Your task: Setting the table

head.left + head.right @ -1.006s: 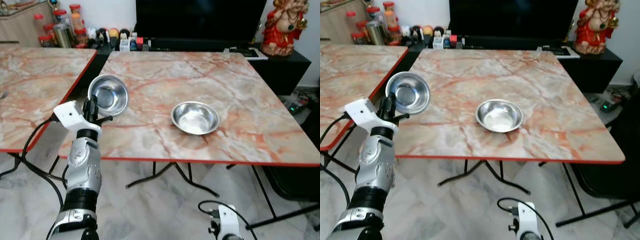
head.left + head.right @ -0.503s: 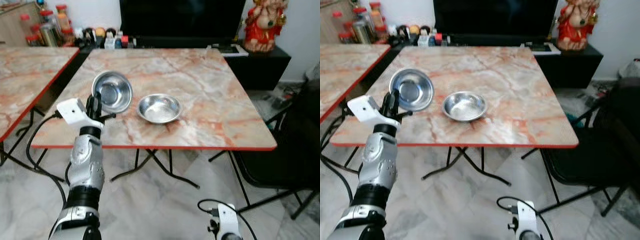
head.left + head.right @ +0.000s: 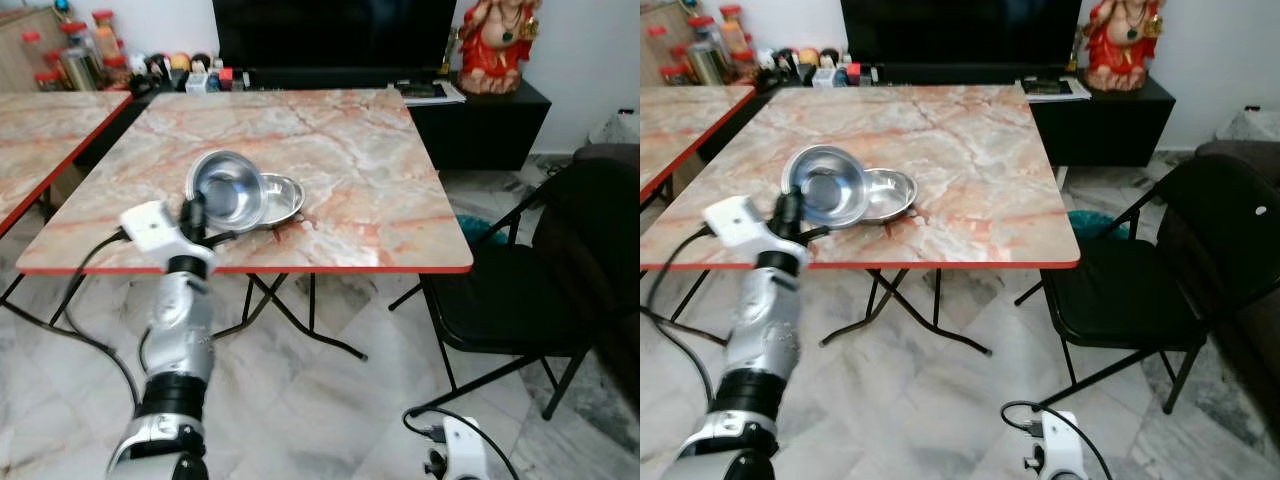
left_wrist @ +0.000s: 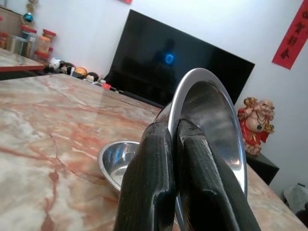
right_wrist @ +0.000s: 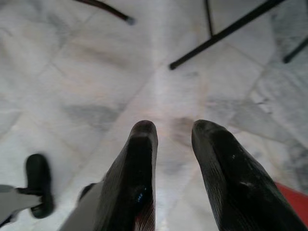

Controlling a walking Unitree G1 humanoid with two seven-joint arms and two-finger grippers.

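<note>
gripping the rim of a steel bowl (image 3: 228,190) w/ fingers clenched on it, the left hand (image 3: 194,213) holds it tilted above the near edge of the marble bench (image 3: 350,160). second bowl (image 3: 281,198) sits on the bench just behind, overlapped by the held one. black chair (image 3: 530,290) stands at right. right hand (image 5: 173,139) hangs low over the marble floor (image 5: 96,72), fingers apart.

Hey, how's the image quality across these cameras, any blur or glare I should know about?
Left eye view: motion blur on the left arm, with glare inside the held bowl. Left wrist view: the fingers are close and soft, the television reflecting a blue spot. Right wrist view: blurred floor behind the right gripper.
</note>
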